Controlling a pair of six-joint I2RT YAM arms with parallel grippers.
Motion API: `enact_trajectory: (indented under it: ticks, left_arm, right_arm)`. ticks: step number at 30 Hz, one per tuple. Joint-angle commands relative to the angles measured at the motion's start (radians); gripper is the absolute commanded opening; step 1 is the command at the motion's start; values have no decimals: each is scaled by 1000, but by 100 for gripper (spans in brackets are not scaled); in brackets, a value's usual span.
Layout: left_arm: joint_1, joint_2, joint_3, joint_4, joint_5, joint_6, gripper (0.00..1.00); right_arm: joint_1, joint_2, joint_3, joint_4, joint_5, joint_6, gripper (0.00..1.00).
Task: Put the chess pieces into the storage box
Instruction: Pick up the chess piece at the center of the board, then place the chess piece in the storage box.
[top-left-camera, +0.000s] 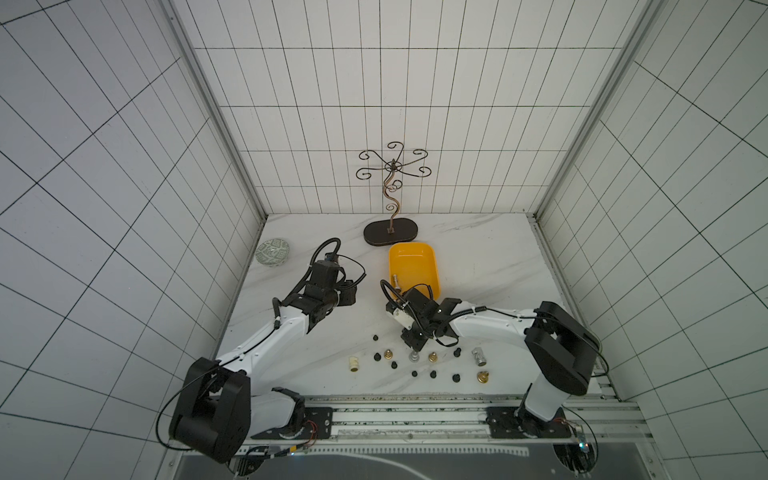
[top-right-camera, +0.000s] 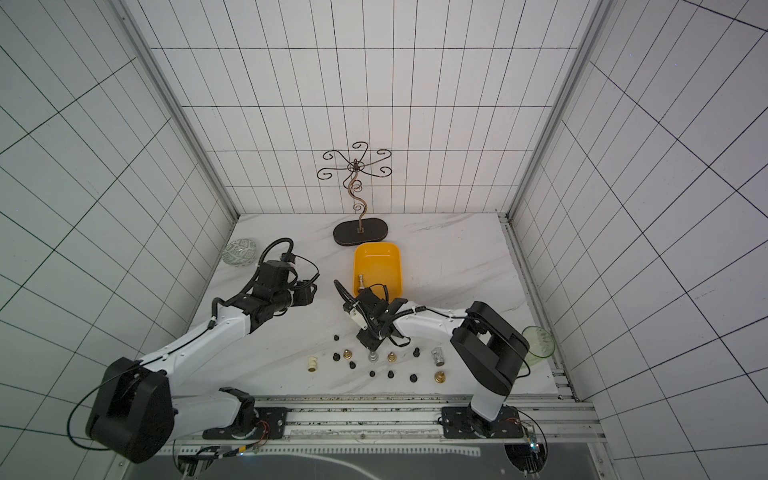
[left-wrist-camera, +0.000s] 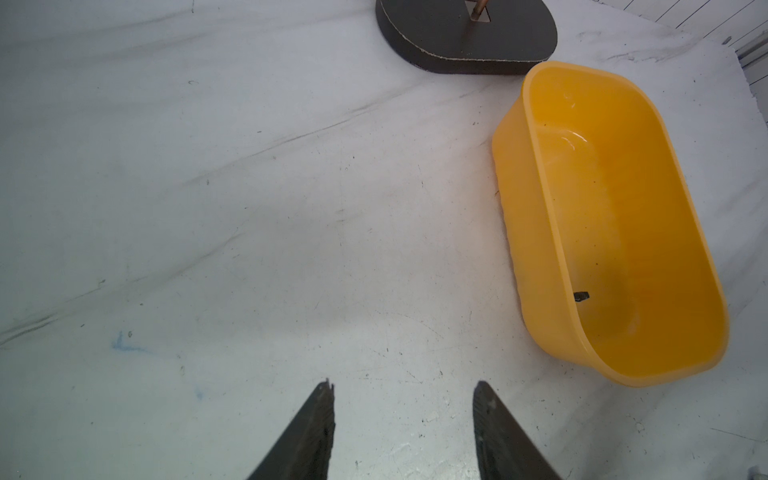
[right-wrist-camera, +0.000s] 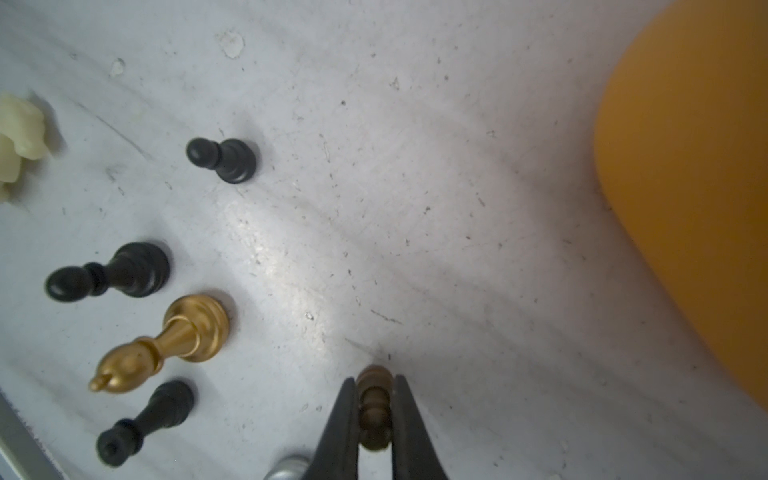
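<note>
Grip | right gripper (right-wrist-camera: 375, 379) pinching small brass-brown turned chess piece (right-wrist-camera: 374, 411) | lift straight, release low inside yellow-orange plastic storage box (left-wrist-camera: 536, 232) | left gripper (left-wrist-camera: 404, 384) half-open, empty

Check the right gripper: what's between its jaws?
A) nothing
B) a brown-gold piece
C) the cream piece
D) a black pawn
B: in the right wrist view the right gripper is shut on a brown-gold piece, pinched between both jaws.
</note>
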Motion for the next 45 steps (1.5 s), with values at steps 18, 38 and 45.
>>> enact_trajectory:
  ticks: [18, 38, 45]
  left_arm:
    - [4, -33, -26, 27, 12, -17, 53]
    - [2, -54, -89, 76, 99, -52, 53]
    - [2, -65, -98, 78, 100, -55, 53]
  right_arm:
    - [-169, -134, 291, -37, -76, -76, 7]
    - [-328, 168, 441, -33, -104, -83, 13]
    - [-331, 171, 444, -34, -105, -85, 23]
